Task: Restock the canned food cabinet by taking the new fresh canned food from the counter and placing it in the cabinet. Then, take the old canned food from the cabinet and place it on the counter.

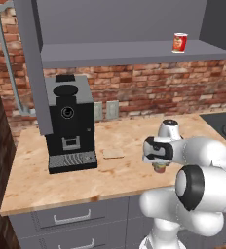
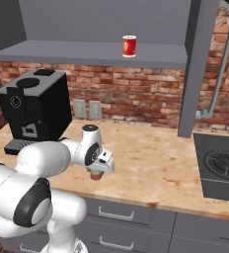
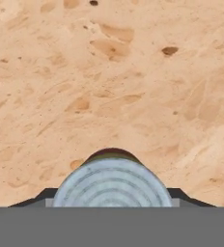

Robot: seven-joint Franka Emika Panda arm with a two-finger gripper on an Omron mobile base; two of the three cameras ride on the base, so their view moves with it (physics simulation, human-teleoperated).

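So the thing that matters here: the small short can with the yellow-orange label and dull grey ribbed lid [image 3: 112,185] sits straight below the hand, upright, its axis in line with the two-finger gripper [image 3: 112,202]. The dark fingertips [image 3: 42,197] poke out on either side of the lid, so they bracket the can, but I can't tell whether they're actually squeezing it. From the base views the can [image 2: 95,175] peeks out under the hand, low over the light tan wood-grain countertop [image 1: 32,170]; resting or lifted, can't say. The grey wall cabinet shelf [image 1: 110,51] is well above and behind, with the small red white-rimmed can [image 1: 179,42] standing on it, so I'd guess the next move is mostly a big lift up and back.
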